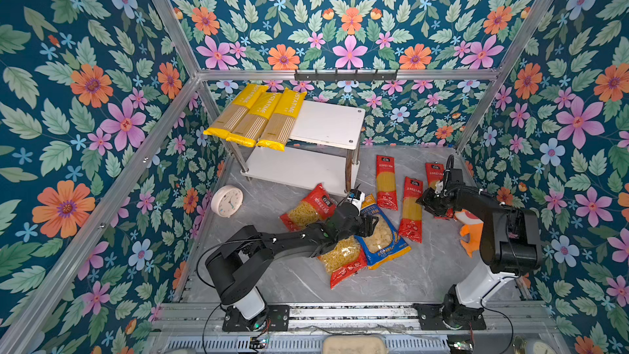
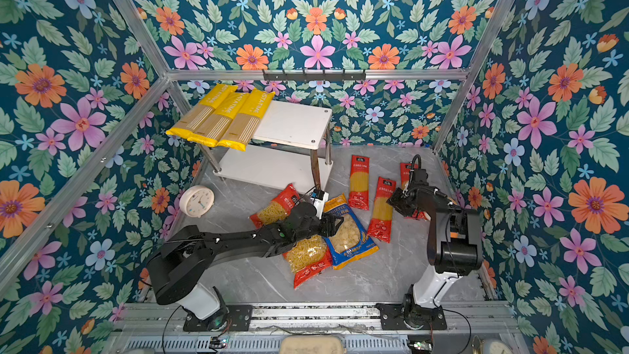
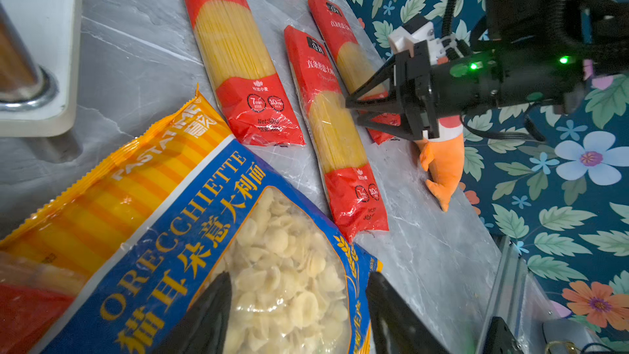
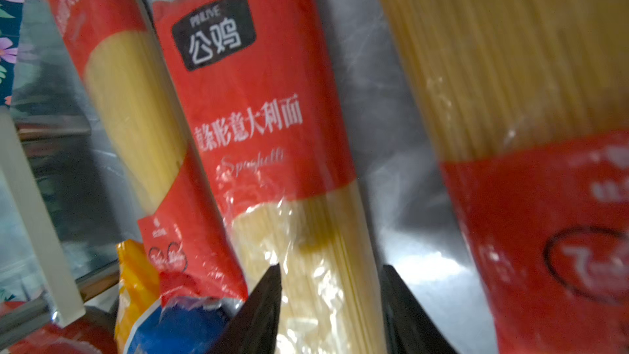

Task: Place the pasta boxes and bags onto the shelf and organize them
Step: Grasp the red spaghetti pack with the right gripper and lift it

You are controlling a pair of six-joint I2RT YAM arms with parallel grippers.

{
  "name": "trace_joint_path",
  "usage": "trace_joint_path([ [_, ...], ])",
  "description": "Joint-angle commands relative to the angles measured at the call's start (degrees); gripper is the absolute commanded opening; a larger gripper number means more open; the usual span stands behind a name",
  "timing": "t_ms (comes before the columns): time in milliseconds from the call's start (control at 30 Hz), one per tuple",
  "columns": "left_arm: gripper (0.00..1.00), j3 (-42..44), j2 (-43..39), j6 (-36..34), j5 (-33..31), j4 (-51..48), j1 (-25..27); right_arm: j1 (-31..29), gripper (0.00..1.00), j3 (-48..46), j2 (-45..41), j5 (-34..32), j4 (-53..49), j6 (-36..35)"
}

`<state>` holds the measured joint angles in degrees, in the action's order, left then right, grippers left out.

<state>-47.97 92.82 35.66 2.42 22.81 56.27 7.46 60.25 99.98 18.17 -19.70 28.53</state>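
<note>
Three yellow spaghetti packs (image 1: 252,117) lie side by side on the left of the shelf's top board (image 1: 326,124), overhanging its front. On the floor lie three red spaghetti packs (image 1: 386,182) (image 1: 412,209) (image 1: 434,173), two red short-pasta bags (image 1: 308,206) (image 1: 343,260) and the blue-orange orecchiette bag (image 1: 381,236). My left gripper (image 3: 299,287) is open, its fingers spread over the orecchiette bag's (image 3: 272,250) clear window. My right gripper (image 4: 332,277) is open low over the middle red pack (image 4: 306,233), one finger on each side of its strands.
An orange shark plush (image 1: 471,229) lies by the right wall, partly under the right arm. A round white clock (image 1: 227,200) stands left of the shelf. A black hook rail (image 1: 345,74) hangs on the back frame. The shelf's lower board (image 1: 299,168) is bare.
</note>
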Motion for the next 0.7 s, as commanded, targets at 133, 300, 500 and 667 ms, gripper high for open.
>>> trace_joint_path([
  [133,0.66,1.6,-1.4,0.0,-1.2,0.3,0.1,0.1,0.48,3.1,5.2,-2.8,1.2,-2.5],
  [300,0.66,0.9,-0.7,0.1,-0.6,0.8,0.1,0.4,0.36,1.9,4.1,1.4,3.6,-3.7],
  [500,0.66,0.5,-0.4,0.2,-0.1,1.0,0.1,0.4,0.13,0.6,0.6,5.7,6.4,-2.9],
  [667,0.66,1.3,-0.7,0.8,-0.1,1.7,0.1,0.0,0.06,0.2,-3.1,6.0,6.1,-2.6],
])
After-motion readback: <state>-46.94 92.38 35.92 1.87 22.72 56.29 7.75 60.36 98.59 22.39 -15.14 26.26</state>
